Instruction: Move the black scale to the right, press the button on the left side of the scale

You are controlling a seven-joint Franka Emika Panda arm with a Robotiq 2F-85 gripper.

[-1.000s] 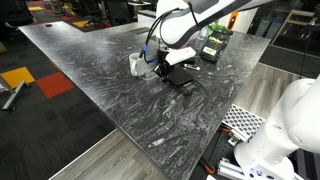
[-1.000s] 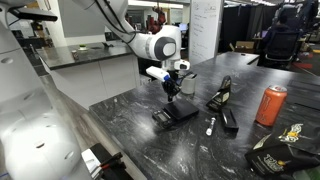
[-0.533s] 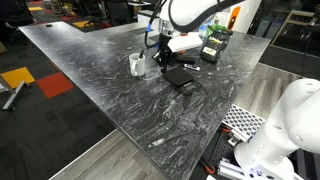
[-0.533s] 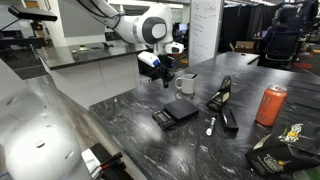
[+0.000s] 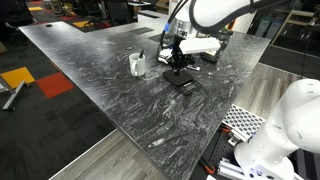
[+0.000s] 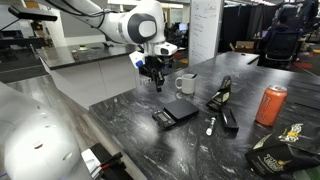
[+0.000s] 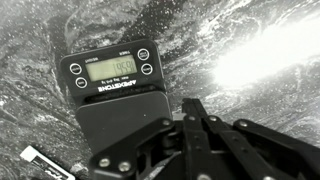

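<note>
Grey marbled table (image 5: 90,70), orange floor mat (image 5: 55,84)

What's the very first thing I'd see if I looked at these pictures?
The big white robot arm, with its gripper hanging above the black scale on the grey marbled table. Next comes the bright orange can, standing on the same table away from the scale, and the white cup just behind the scale.

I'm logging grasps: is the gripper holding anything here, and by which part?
Nothing is held. The gripper hangs shut and empty above the black scale, which lies flat on the table.
</note>
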